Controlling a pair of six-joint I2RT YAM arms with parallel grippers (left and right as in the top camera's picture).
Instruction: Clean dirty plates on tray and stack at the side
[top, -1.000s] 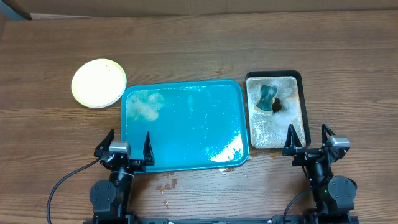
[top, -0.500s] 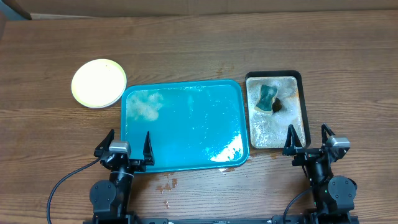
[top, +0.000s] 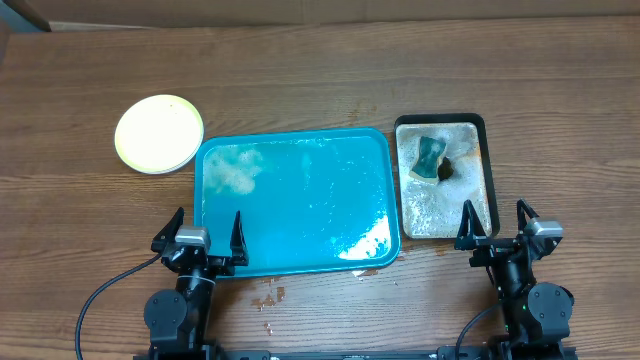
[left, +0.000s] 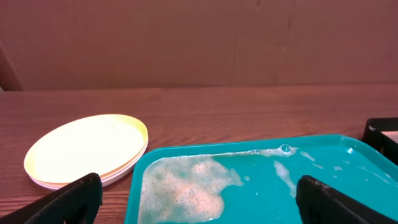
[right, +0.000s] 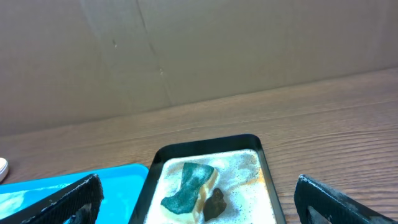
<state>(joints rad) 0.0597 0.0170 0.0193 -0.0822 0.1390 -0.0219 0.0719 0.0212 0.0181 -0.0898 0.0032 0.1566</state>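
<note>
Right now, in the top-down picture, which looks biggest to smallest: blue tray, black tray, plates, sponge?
1. blue tray
2. black tray
3. plates, stacked as one pile
4. sponge, lying in the black tray

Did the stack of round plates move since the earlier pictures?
No. The stack of round plates sits just as close to the teal plastic tray.
</note>
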